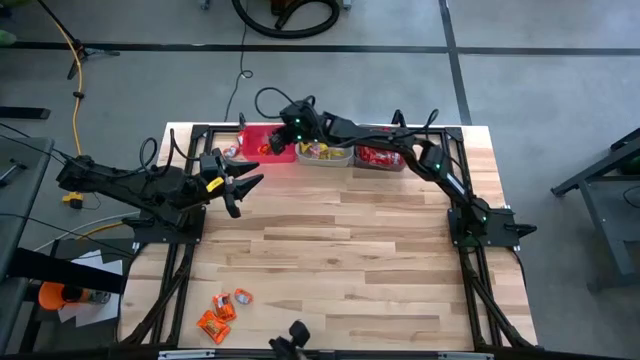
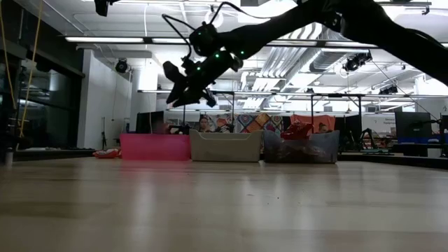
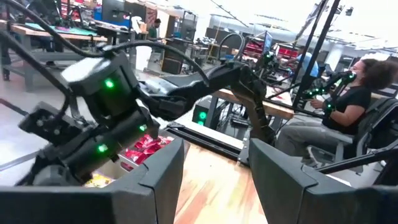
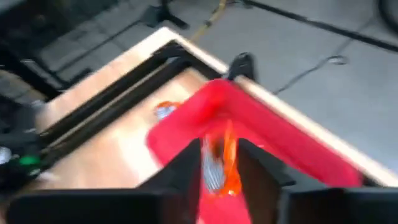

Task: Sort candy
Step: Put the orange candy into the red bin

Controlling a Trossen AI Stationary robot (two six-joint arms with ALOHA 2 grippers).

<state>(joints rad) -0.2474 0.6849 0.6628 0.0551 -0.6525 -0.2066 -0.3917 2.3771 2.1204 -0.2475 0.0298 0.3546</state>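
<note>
Left arm sat parked at the table's left edge, its left gripper (image 1: 243, 189) pointing right toward mid-table, fingers apart with nothing between them; its wrist view showed the two dark fingers (image 3: 163, 180) spread with a clear gap.

Near the front-left corner of the pale wooden plank table (image 1: 340, 260), a small cluster of shiny orange and red wrapped candies (image 1: 222, 312) lay loose on the wood, well apart from both grippers.

Along the far edge stood three small rectangular bins in a row, just beside each other. Leftmost was the red plastic bin (image 1: 262, 142), with one more orange-and-silver candy (image 1: 232, 150) on the table at its left side. Next came the clear grey bin (image 1: 324, 153) holding yellow packets, then a clear bin (image 1: 380, 158) holding red packets.

Right arm reached from its base at the right edge across to the far left, above the bins. Right gripper (image 1: 274, 144) hung over the red plastic bin, raised clear of it in the low view. Its fingers were opening to let go of an orange and silver wrapped candy (image 4: 219, 163), seen between them in the right wrist view with the red bin directly behind.

Beyond the table, a seated person in a black shirt (image 3: 339, 112) showed in the left wrist view.
</note>
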